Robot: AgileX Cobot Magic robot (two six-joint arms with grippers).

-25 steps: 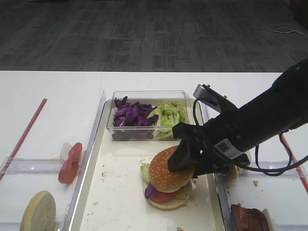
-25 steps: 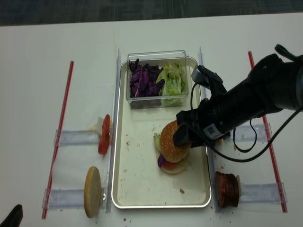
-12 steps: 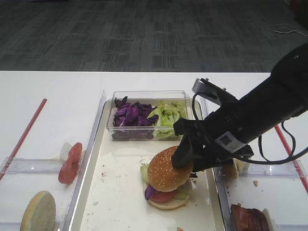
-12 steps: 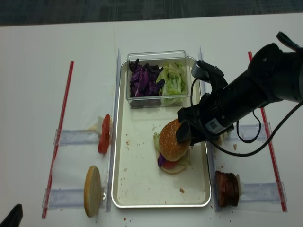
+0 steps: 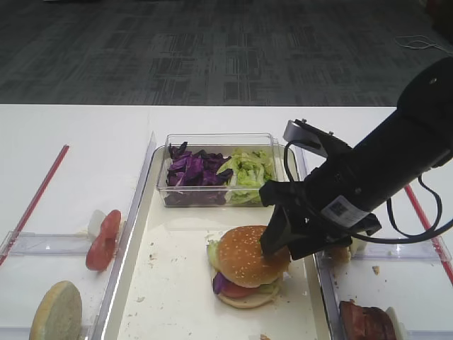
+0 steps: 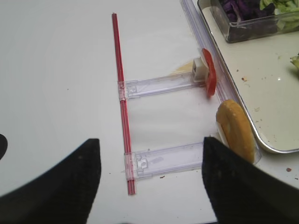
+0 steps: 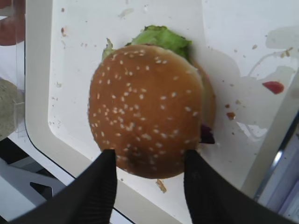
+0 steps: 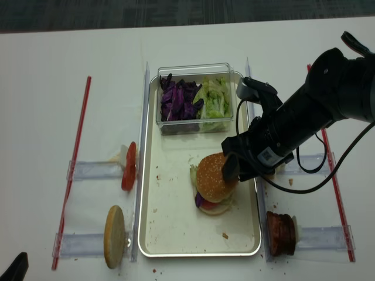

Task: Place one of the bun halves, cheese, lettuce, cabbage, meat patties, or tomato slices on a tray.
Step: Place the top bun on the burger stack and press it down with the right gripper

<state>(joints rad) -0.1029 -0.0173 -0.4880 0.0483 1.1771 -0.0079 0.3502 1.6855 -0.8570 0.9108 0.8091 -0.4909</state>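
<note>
The sesame-seeded bun half [image 5: 244, 255] [image 8: 215, 175] [image 7: 147, 107] lies level on top of a stack of lettuce [image 7: 161, 36], tomato and a bottom bun on the cream-white tray [image 5: 170, 297] [image 8: 170, 228] [image 7: 39, 93]. My right gripper [image 5: 272, 244] [image 8: 231, 170] [image 7: 150, 157] comes in from the right, and its two black fingers touch the top of the bun at its right edge. Over the table left of the tray, my left gripper [image 6: 149, 186] stands partly open, holding nothing.
A clear tub at the tray's far end holds purple cabbage [image 5: 192, 170] and lettuce [image 5: 248, 170]. A tomato slice [image 5: 104, 241] [image 6: 210, 74] and a pale flat bun disc [image 5: 56, 312] [image 6: 236, 130] stand in holders on the left. Meat patties [image 5: 364, 322] [image 8: 281, 234] sit on the right.
The bun half was tilted and raised on its right side; it now lies flat on the stack. The right gripper has shifted slightly right with it.
</note>
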